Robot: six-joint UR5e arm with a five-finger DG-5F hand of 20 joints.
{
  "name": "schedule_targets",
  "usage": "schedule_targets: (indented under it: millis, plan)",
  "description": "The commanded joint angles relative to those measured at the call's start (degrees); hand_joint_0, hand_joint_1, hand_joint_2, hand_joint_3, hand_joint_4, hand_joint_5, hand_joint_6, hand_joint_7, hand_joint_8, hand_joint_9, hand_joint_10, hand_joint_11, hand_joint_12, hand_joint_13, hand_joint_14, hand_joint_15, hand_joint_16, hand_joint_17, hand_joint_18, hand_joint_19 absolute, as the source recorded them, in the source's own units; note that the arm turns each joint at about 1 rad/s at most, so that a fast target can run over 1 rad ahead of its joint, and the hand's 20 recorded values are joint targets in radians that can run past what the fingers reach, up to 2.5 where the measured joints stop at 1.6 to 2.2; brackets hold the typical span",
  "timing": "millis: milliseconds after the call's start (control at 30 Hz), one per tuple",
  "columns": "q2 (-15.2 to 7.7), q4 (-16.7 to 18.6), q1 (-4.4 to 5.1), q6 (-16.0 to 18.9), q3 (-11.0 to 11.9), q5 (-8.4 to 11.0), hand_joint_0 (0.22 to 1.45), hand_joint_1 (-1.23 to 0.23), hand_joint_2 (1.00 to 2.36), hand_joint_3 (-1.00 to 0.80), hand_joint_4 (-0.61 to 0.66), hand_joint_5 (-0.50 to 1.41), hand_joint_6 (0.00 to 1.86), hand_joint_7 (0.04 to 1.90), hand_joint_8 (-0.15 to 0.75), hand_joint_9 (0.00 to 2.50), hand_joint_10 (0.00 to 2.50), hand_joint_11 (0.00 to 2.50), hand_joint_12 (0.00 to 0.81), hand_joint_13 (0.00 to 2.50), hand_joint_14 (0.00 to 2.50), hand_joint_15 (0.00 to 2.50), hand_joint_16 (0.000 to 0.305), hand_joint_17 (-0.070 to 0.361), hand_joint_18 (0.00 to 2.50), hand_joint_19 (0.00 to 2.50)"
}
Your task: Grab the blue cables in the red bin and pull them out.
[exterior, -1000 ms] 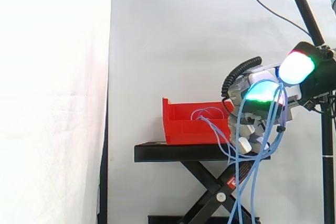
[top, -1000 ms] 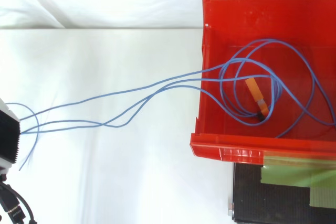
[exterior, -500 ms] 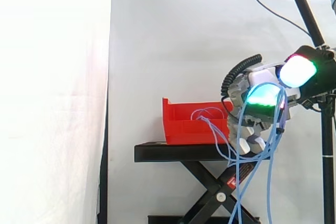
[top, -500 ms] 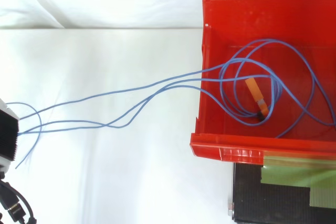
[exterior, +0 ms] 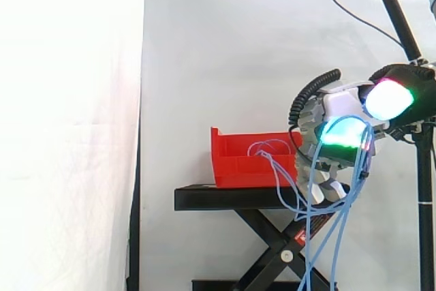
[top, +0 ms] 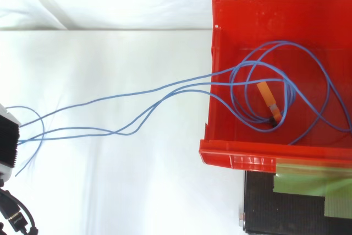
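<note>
The red bin sits on a black stand. Inside the red bin, blue cables lie in loose loops around an orange plug. Several strands run over the bin's left wall and across the white ground to my hand at the left edge. In the side view my hand hovers right of the bin at about rim height, shut on the blue cables. The strands pass beside a glowing green fingertip and hang down in long loops below it.
A black scissor lift carries the stand. A camera on a black pole rises behind my hand at the upper right. In the top view, a black block with green tape lies below the bin.
My hand has tilted slightly beside the bin. The hanging strands swung and shifted below it. The loops inside the bin look unchanged.
</note>
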Motion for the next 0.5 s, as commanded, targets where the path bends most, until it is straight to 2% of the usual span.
schedule_targets:
  millis: [0, 167, 267, 467]
  plan:
    - [0.0, 0.0, 0.00, -0.3, 0.0, 0.00, 0.56, -1.10, 1.00, -1.00, 0.28, 0.81, 0.30, 0.68, 0.274, 0.78, 0.03, 0.90, 0.388, 0.70, 0.02, 0.68, 0.063, 0.143, 0.70, 0.92]
    - [0.0, 0.0, 0.00, -0.3, 0.0, 0.00, 0.55, -1.10, 1.00, -1.00, 0.30, 0.82, 0.26, 0.68, 0.275, 0.78, 0.03, 0.89, 0.388, 0.70, 0.02, 0.67, 0.064, 0.143, 0.70, 0.92]
    - [0.1, 0.0, 0.00, -0.3, -0.1, 0.00, 0.55, -1.10, 1.00, -1.00, 0.29, 0.83, 0.16, 0.73, 0.276, 0.78, 0.03, 0.89, 0.387, 0.69, 0.02, 0.68, 0.064, 0.144, 0.70, 0.93]
    - [0.0, 0.0, 0.00, -0.3, 0.0, 0.00, 0.53, -1.10, 1.00, -1.00, 0.31, 0.82, 0.15, 0.73, 0.283, 0.78, 0.03, 0.90, 0.394, 0.70, 0.02, 0.67, 0.065, 0.147, 0.71, 0.93]
